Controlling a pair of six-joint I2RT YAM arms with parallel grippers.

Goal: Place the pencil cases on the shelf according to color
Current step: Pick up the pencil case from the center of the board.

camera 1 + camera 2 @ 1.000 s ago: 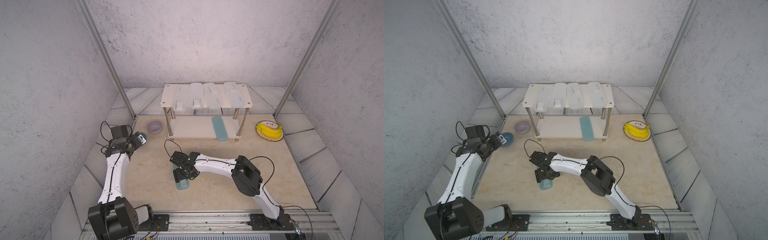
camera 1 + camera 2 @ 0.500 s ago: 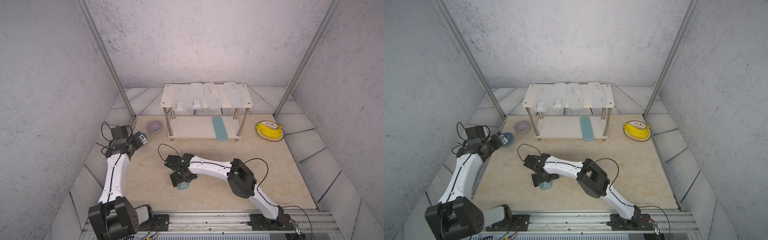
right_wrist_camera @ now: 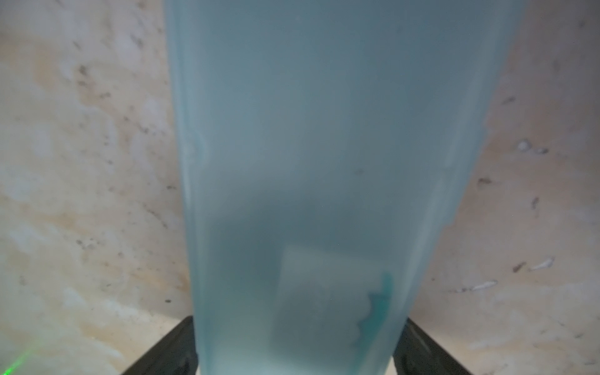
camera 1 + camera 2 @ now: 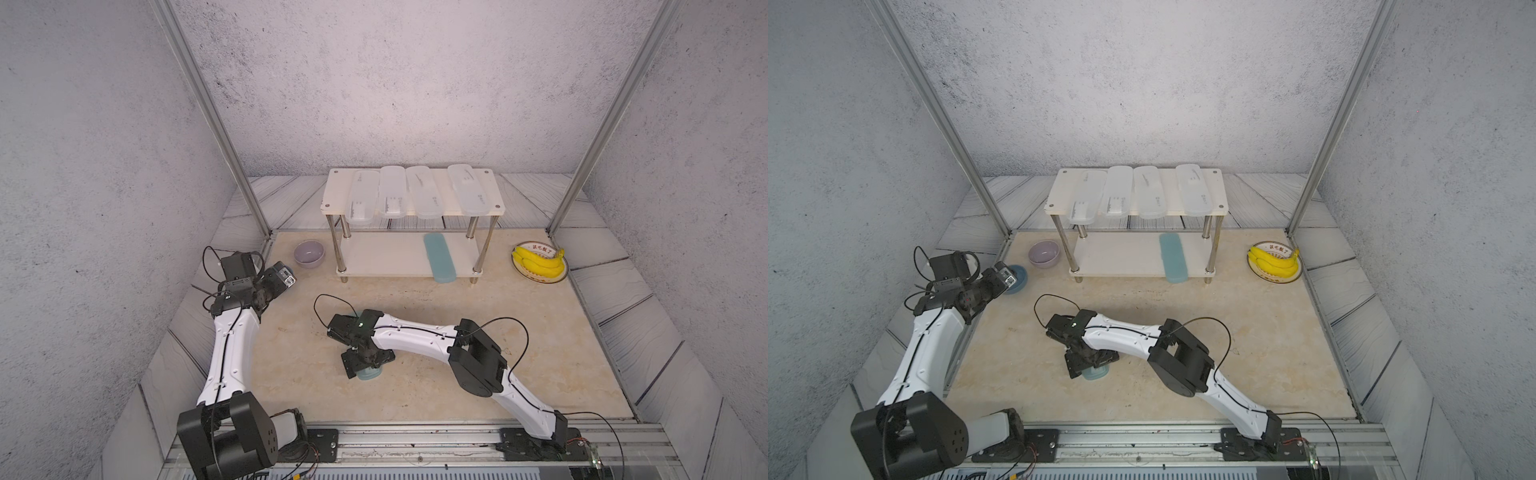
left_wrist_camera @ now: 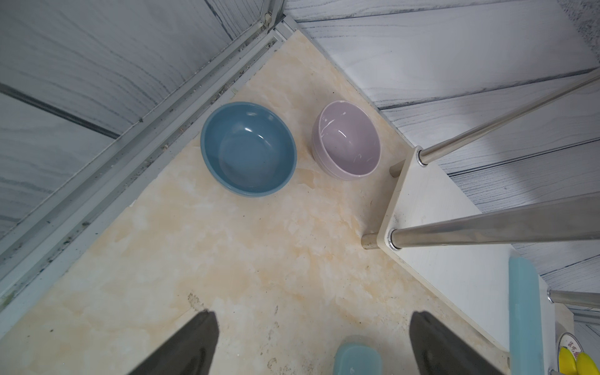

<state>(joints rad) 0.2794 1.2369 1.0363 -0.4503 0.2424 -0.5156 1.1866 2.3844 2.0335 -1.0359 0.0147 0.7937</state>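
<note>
A white two-tier shelf (image 4: 332, 195) stands at the back. Several frosted clear-white pencil cases (image 4: 392, 191) lie side by side on its top board. One teal-blue case (image 4: 438, 257) (image 4: 1172, 257) (image 5: 524, 311) lies on the lower board. Another teal-blue case (image 4: 369, 376) (image 4: 1094, 375) (image 3: 324, 130) lies on the floor at the front centre. My right gripper (image 4: 365, 359) (image 4: 1090, 359) (image 3: 295, 350) is down over it, open, with a dark finger close beside each long edge. My left gripper (image 4: 1007, 276) (image 5: 311, 324) hangs open and empty at the left, above the floor.
A lilac bowl (image 4: 308, 252) (image 5: 347, 139) and a blue bowl (image 4: 1017, 279) (image 5: 248, 149) sit left of the shelf, below the left gripper. A plate of bananas (image 4: 540, 262) (image 4: 1275, 262) sits right of the shelf. Metal frame posts stand at the back corners.
The right gripper has shifted slightly toward the front and turned over the floor case, now covering most of it. Its jaws have widened. The left arm has stayed put.
</note>
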